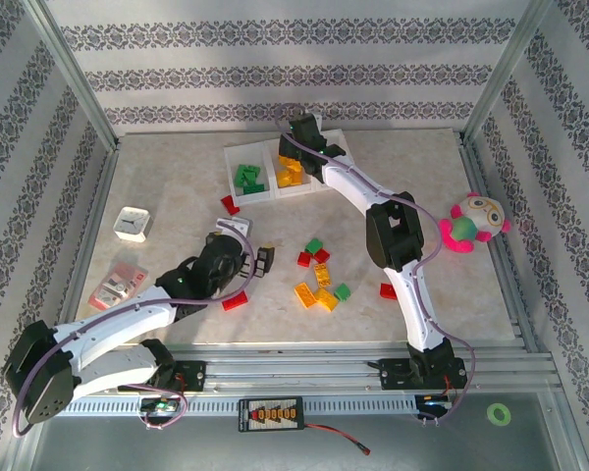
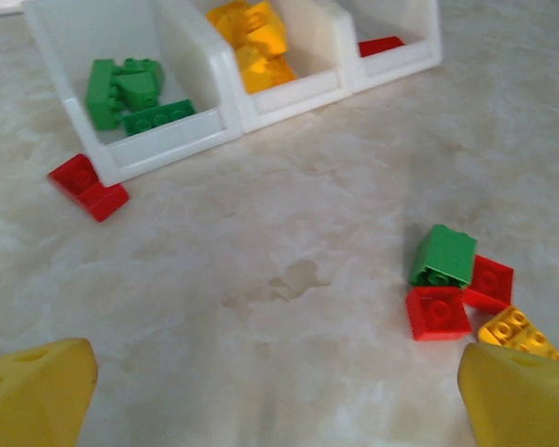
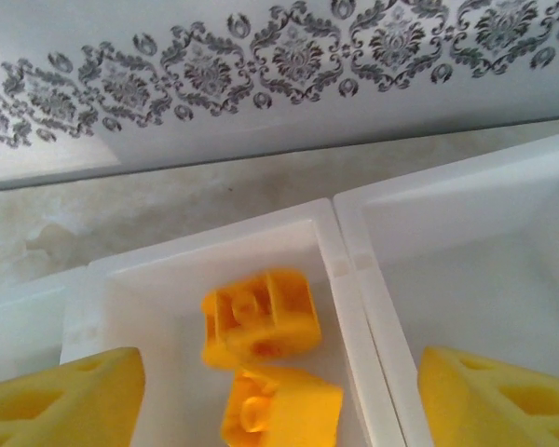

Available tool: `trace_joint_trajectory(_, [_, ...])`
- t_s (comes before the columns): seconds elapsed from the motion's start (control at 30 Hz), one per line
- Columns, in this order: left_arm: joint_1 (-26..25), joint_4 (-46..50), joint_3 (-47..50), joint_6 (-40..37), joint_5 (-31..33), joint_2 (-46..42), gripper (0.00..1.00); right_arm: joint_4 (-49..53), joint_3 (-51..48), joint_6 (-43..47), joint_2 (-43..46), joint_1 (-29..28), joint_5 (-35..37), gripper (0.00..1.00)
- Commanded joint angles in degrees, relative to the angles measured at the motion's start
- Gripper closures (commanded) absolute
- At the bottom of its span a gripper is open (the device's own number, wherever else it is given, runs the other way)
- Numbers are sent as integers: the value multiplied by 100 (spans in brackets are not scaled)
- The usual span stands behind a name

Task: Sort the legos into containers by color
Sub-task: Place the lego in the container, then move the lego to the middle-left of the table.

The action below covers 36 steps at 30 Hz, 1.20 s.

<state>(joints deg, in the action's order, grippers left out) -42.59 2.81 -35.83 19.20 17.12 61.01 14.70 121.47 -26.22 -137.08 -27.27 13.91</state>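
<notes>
well, on the desk (image 1: 177, 186) the 3 joined containers (image 2: 225, 79) sit at the far side: green legos (image 2: 130, 93) in the left bin, yellow in the middle, 1 red in the right. the right pincer (image 3: 279, 377) hangs wide open and empty over the middle bin, 2 yellow bricks (image 3: 261, 321) below it. the left pincer (image 1: 263, 261), open too, is nearer the loose bricks (image 2: 444, 253), which lie ahead and to its right.
</notes>
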Motion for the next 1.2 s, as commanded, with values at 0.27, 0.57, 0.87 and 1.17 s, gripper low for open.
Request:
trace_joint_trajectory(0.27, [1829,961,-829,1276,-618,1068,1,-811,-2162,668,2053,-205,-531,14])
trace_joint_trajectory(0.57, [2956,935,-1880,2037,-1199,2703,9,-1481,-4669,763,3893,-485,-704,11])
trace_joint_trajectory(0.87, [3354,1459,-3497,2490,-1512,4447,28,-1575,-5895,528,4848,-559,-585,11])
trace_joint_trajectory(1.17, [3371,2186,-4736,2504,-1711,5664,50,-1540,-6144,413,4814,-558,-710,11])
